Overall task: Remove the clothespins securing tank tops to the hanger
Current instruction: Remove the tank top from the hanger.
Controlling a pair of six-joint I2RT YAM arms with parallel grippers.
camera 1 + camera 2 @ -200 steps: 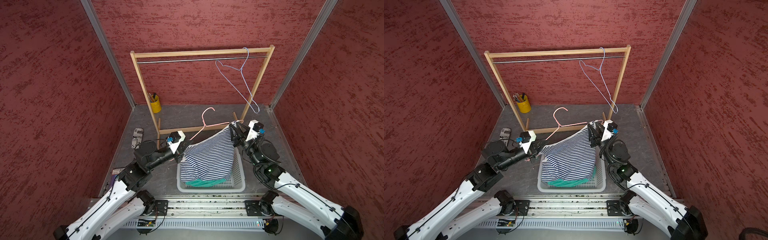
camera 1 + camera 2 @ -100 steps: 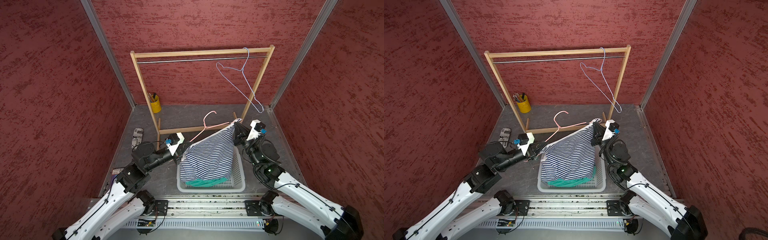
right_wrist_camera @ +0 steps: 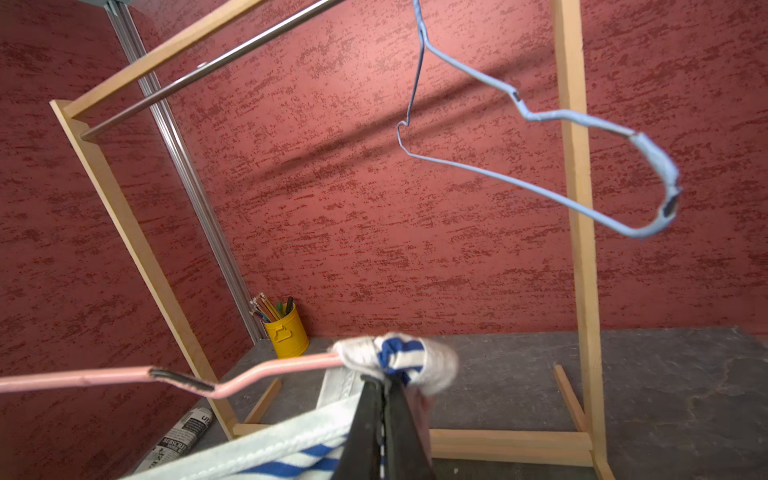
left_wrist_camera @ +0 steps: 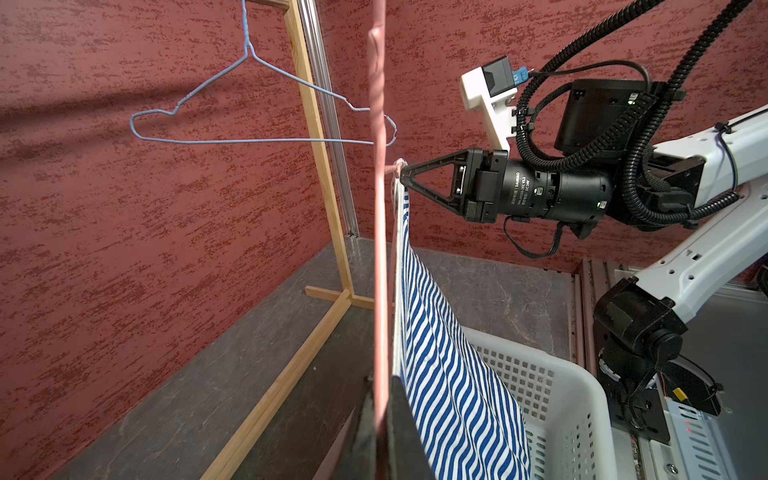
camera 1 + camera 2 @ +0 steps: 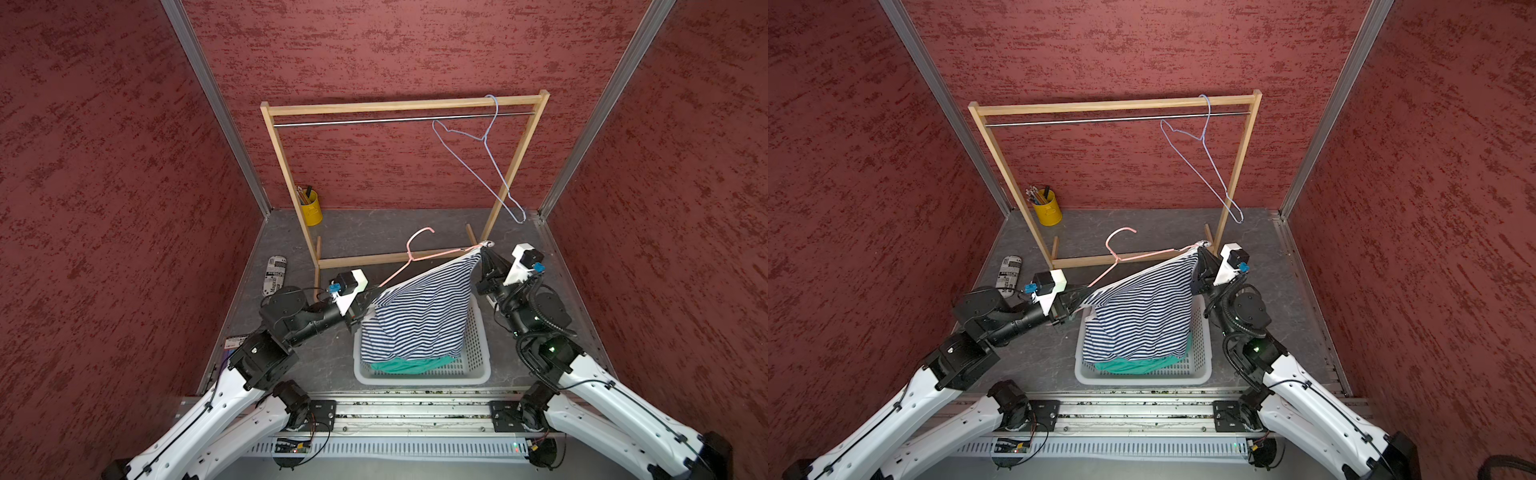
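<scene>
Red walls (image 5: pixel 415 54), striped top (image 5: pixel 419 316), pink hanger (image 4: pixel 379 249)

**Centre, blocked:** striped top (image 5: pixel 419 316) stretched on pink hanger (image 5: pixel 409 249) between left gripper (image 5: pixel 370 305) and right gripper (image 5: pixel 484 255), draping into white basket (image 5: pixel 419 379).
**Rear, blocked:** wooden rack (image 5: pixel 374 107), base bar just behind the pink hanger; blue hanger (image 5: pixel 484 139) dangling beside its right post.
**Rear left:** yellow cup (image 5: pixel 312 210); rolled newspaper (image 5: pixel 275 275).
**Open:** floor (image 5: pixel 374 228) beyond the base bar; span under the rail left of the blue hanger; floor right of the basket.
</scene>
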